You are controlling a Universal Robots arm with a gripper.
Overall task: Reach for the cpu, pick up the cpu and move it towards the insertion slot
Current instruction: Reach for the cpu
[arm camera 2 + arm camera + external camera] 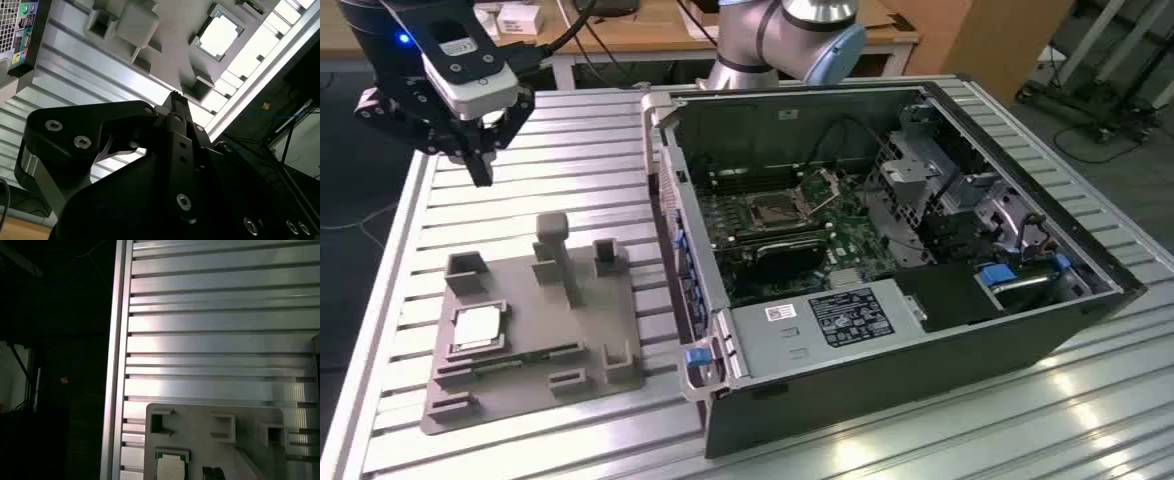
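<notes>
The cpu (476,327) is a pale silvery square chip lying flat in a recess of the grey plastic tray (587,330) on the exterior view's left. It also shows in the second wrist view as the cpu (218,36) and in the first wrist view as the cpu (171,467). My gripper (483,178) hangs high above the table, well behind the tray and apart from the chip. Its black fingers meet at a point with nothing between them, as the gripper (176,96) also shows. The insertion slot (777,208), a silvery-framed socket with its plate hinged up, sits on the board inside the case.
The open computer case (921,300) lies on the exterior view's right half of the slatted aluminium table (520,210). A thin green memory stick (520,358) rests in the tray near the chip. Several upright posts (555,250) rise from the tray. The table's edge (400,260) runs beside the tray.
</notes>
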